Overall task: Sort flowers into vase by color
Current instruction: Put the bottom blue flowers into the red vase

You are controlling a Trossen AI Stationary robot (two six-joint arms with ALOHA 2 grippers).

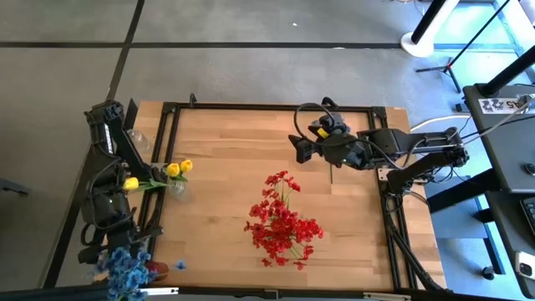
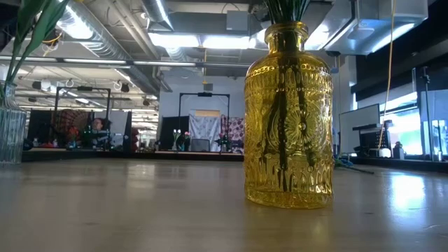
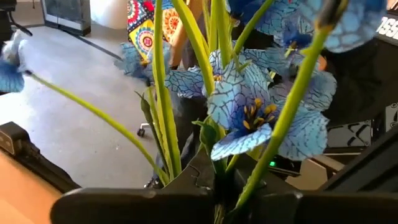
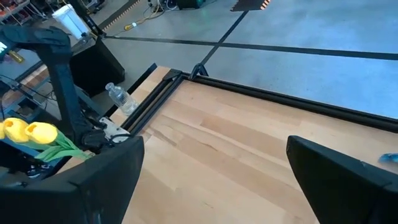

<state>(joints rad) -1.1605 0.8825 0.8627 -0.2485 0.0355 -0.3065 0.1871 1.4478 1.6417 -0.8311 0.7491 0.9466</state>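
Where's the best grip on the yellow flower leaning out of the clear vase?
Probably the yellow flower's bare green stem, just outside the clear vase. Come from above, jaws across it: it leans nearly flat and is exposed there.

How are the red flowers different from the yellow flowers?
The red flowers make a big bushy bunch of many small blooms near the table's middle; the yellow flowers are just a few blooms by the left arm. The red ones stand in a yellow glass vase; the yellow ones' vase looks clear. Both have green stems.
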